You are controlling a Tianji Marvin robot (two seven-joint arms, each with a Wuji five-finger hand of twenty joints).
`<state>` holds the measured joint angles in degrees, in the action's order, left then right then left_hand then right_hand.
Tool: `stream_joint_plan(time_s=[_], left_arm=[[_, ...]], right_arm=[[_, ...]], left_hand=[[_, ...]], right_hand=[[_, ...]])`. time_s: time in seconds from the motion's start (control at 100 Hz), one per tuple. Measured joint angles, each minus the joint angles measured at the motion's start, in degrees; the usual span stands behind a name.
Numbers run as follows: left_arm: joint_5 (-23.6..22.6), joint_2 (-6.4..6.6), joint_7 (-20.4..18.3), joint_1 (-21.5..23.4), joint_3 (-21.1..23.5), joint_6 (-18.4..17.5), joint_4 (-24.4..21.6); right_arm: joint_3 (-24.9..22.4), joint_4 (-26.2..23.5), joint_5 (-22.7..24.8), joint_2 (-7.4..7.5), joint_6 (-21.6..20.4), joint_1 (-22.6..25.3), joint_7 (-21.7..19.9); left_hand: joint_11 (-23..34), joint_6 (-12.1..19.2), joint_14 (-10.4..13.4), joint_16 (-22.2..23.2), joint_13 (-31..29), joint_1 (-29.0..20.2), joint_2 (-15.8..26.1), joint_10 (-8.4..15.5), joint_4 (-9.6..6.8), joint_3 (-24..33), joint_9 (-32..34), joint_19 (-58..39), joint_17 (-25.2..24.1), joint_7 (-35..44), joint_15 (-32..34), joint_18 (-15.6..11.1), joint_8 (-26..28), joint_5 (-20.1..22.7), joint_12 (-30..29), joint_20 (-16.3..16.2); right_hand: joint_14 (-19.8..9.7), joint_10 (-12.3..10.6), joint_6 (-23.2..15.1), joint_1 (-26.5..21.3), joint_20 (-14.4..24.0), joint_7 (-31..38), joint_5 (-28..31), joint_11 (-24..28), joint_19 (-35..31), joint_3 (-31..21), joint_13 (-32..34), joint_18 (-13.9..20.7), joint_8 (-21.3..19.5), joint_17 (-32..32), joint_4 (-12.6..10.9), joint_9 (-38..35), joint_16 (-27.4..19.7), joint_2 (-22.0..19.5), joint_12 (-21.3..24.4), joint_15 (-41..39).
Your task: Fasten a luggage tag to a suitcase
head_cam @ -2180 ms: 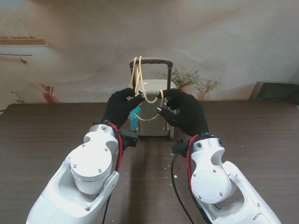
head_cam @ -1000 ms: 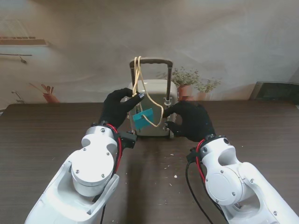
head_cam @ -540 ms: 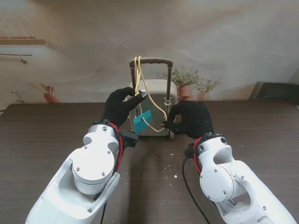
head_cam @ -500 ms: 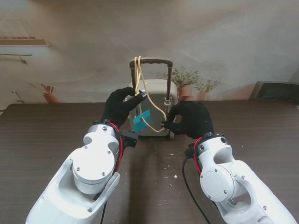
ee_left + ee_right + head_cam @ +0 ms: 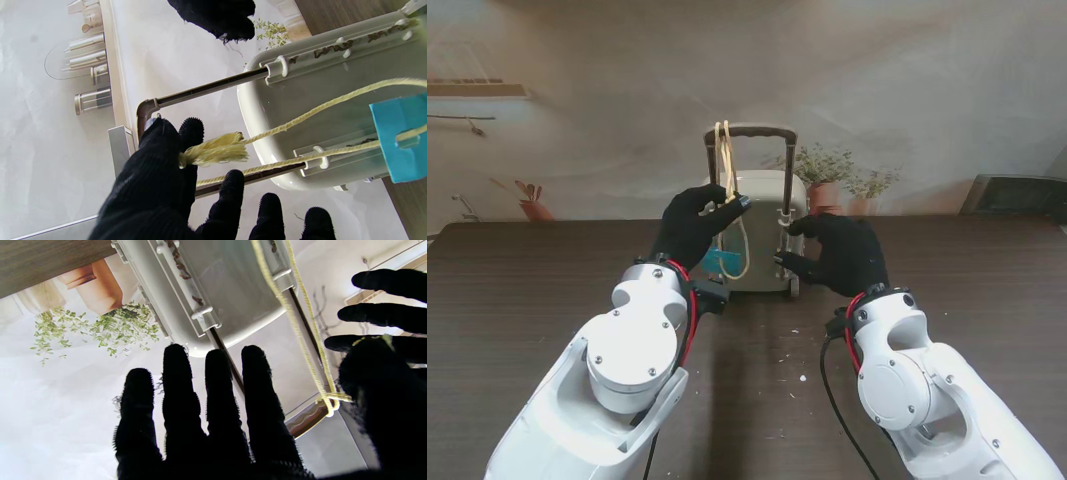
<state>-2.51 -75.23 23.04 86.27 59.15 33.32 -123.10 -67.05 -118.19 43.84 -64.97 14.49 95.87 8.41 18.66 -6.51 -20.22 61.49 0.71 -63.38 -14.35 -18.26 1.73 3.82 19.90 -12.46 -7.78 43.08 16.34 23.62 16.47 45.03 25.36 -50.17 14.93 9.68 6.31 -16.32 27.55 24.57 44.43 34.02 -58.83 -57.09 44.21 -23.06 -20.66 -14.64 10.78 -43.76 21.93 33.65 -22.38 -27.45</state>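
Note:
A small beige suitcase [image 5: 762, 225] stands upright on the dark table, its brown pull handle [image 5: 749, 131] raised. A yellow string [image 5: 724, 155] is looped over the handle's left end and hangs down the case front, carrying a teal tag [image 5: 717, 262]. My left hand [image 5: 695, 225] is in front of the case's upper left, pinching the string's frayed end [image 5: 213, 151] between thumb and forefinger. The tag [image 5: 400, 143] dangles against the case in the left wrist view. My right hand [image 5: 837, 250] sits by the case's right side, fingers [image 5: 213, 390] spread and holding nothing.
The table [image 5: 517, 300] is dark wood, with pale crumbs [image 5: 792, 355] near me between my arms. Behind the case, a backdrop shows potted plants [image 5: 827, 165]. A dark vent-like panel [image 5: 1017, 195] lies at the far right.
My right hand has let go of the string and opened. The loop and teal tag have swung back to hang against the case front. My left hand keeps its pinch, slightly higher.

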Motion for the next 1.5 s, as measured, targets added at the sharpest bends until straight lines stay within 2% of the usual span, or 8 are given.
stream_joint_plan(time_s=[0.2,0.25,0.43,0.63,0.9,1.13,1.24,1.5], left_arm=[[-0.09,0.2,-0.62,-0.12,-0.43,-0.04,-0.55],[-0.23,0.23,-0.69,-0.18,-0.57,-0.11,-0.65],[-0.51,0.3,-1.06,-0.76,-1.27,-0.16,-0.86],[-0.68,0.33,-1.51,-1.48,-2.29,-0.1,-1.08],[-0.72,0.25,-1.4,-1.64,-2.66,-0.22,-1.2],[-0.63,0.26,-1.47,-1.64,-2.66,-0.37,-1.2],[-0.58,0.25,-1.43,-1.6,-2.7,-0.39,-1.24],[-0.35,0.21,-1.34,-1.38,-2.87,-0.36,-1.43]], right_arm=[[-0.91,2.47,-0.66,-0.47,1.1,-1.75,1.38],[-1.19,3.24,-0.66,-0.55,1.42,-2.43,1.67],[-1.5,7.43,-1.93,-0.98,1.53,-5.87,3.58],[-1.03,14.08,-5.32,-1.49,-2.45,-10.75,5.49],[1.5,20.52,-9.3,-1.83,-8.46,-16.17,6.13],[4.51,24.33,-9.81,-2.11,-10.11,-19.68,5.91],[5.32,25.15,-10.53,-2.36,-10.51,-20.48,6.06],[7.09,27.15,-11.12,-2.75,-11.49,-22.39,6.6]], left_hand=[[0.97,0.0,-0.07,0.95,0.0,0.0,0.01,0.0,0.0,0.0,0.68,-0.63,0.0,0.0,0.03,0.0,0.0,0.0,0.36,-0.95],[0.97,0.0,-0.96,2.22,0.0,0.0,0.01,0.0,0.0,0.0,0.74,-0.64,0.05,0.0,2.14,0.0,0.0,0.0,0.72,-1.42],[1.12,0.0,-1.81,4.47,0.0,0.0,0.01,-0.01,0.0,-0.01,1.44,-0.63,0.23,0.0,4.34,0.02,0.0,0.0,0.95,-2.19],[1.31,0.0,-2.27,5.32,0.0,0.0,0.01,-0.01,0.0,-0.01,2.05,-0.64,0.74,0.0,5.11,0.05,0.0,0.0,0.99,-2.34],[1.77,0.0,-2.31,5.94,0.0,0.0,0.01,-0.01,0.0,-0.01,2.06,-0.65,0.92,0.0,5.51,0.06,0.0,0.0,1.06,-2.77],[1.78,0.0,-2.32,6.61,0.0,0.0,0.01,-0.01,0.0,-0.01,2.07,-0.66,1.45,0.0,5.92,0.12,0.01,0.0,1.08,-2.81],[1.78,0.0,-2.33,6.63,0.0,0.0,0.01,-0.01,0.0,-0.01,2.07,-0.66,1.49,0.0,5.92,0.15,0.01,0.0,1.12,-2.82],[1.81,0.0,-2.37,7.25,0.0,0.0,0.01,-0.01,0.0,-0.01,2.32,-0.66,1.63,0.0,5.96,0.16,0.01,0.0,1.57,-2.83]], right_hand=[[0.05,0.69,3.93,0.0,-3.09,-4.15,-8.21,-3.17,7.39,0.17,-7.12,1.5,4.25,5.36,0.0,8.52,-3.19,-1.22,4.1,6.37],[0.05,1.15,4.95,0.0,-4.04,-5.55,-10.7,-4.39,9.31,1.69,-8.85,2.03,5.38,6.72,-0.02,10.87,-4.11,-1.79,5.18,8.14],[-0.05,1.24,6.19,0.04,-5.9,-6.19,-17.29,-7.55,13.37,3.61,-12.73,3.09,6.97,9.44,-0.02,16.23,-6.31,-3.52,6.29,13.21],[-0.08,1.24,6.41,0.05,-6.53,-2.64,-21.41,-7.65,15.68,5.17,-14.77,3.69,7.49,10.5,-0.03,18.44,-6.96,-4.08,6.6,14.9],[-0.21,0.52,1.21,0.07,-6.53,4.39,-22.05,-6.21,16.43,5.17,-14.82,3.82,7.54,10.57,-0.03,19.15,-6.97,-4.08,6.64,15.47],[-0.79,-0.14,-6.06,0.07,-6.53,7.71,-22.1,-6.11,16.44,5.16,-14.82,3.82,7.54,10.42,-0.03,19.06,-6.97,-3.97,6.63,15.47],[-0.8,-0.2,-9.32,0.07,-6.53,8.66,-24.16,-6.09,16.73,5.03,-14.82,3.83,7.54,10.39,-0.03,19.04,-6.97,-3.43,6.63,15.47],[-0.88,-0.98,-15.29,0.07,-6.17,10.25,-25.61,-6.09,16.98,4.21,-14.82,3.83,7.54,10.39,-0.03,19.04,-6.97,-3.03,6.63,15.47]])
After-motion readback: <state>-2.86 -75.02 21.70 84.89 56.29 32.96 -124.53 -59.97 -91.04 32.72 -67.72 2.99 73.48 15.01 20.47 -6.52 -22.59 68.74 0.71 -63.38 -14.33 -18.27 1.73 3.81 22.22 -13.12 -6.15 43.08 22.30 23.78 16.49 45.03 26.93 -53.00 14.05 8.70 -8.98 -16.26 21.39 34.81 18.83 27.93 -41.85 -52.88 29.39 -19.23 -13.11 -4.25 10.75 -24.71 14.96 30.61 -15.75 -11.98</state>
